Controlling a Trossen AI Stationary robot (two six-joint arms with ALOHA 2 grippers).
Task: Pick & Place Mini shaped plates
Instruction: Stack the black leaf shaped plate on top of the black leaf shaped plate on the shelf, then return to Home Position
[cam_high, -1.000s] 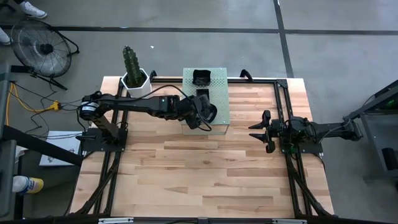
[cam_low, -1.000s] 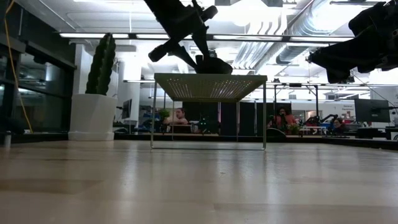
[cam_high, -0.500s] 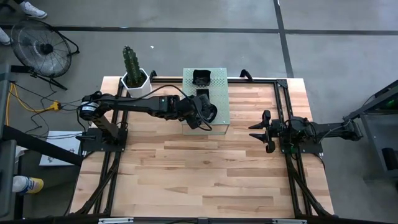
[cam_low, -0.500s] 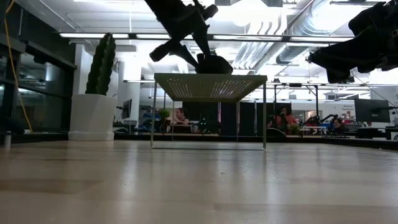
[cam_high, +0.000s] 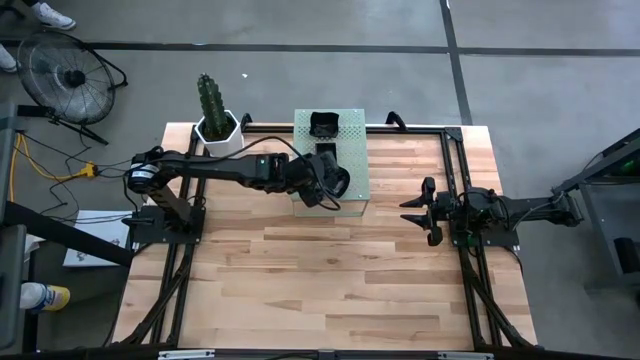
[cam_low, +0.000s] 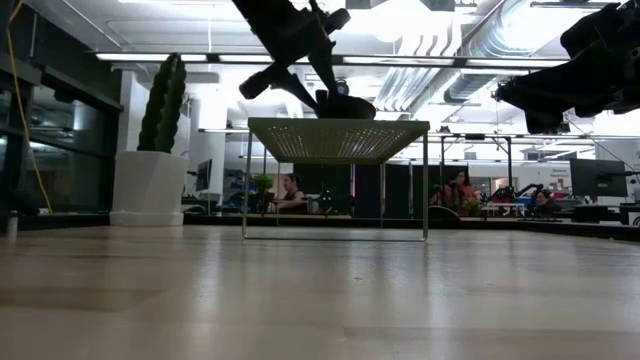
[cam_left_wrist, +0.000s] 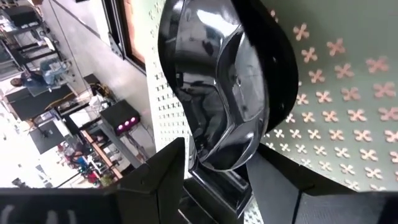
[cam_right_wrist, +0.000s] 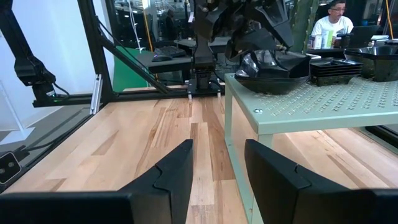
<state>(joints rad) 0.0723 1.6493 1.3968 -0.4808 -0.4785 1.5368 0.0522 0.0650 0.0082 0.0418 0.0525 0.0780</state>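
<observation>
Pick step in hand. Left tool (cam_high: 330, 183) sits over the pale green perforated block (cam_high: 352, 150), near its front edge, fingers part open around a round black plate (cam_left_wrist: 224, 87) that rests on the block's top. It looks like a grip on the rim, though lift-off has not begun. Other plates (cam_high: 323, 125) are stacked at the block's far end. Next move, as I judge it: raise the plate clear, then carry it off the block to the counter (cam_high: 330, 280). Right tool (cam_high: 425, 212) waits beside the block, fingers open, empty.
</observation>
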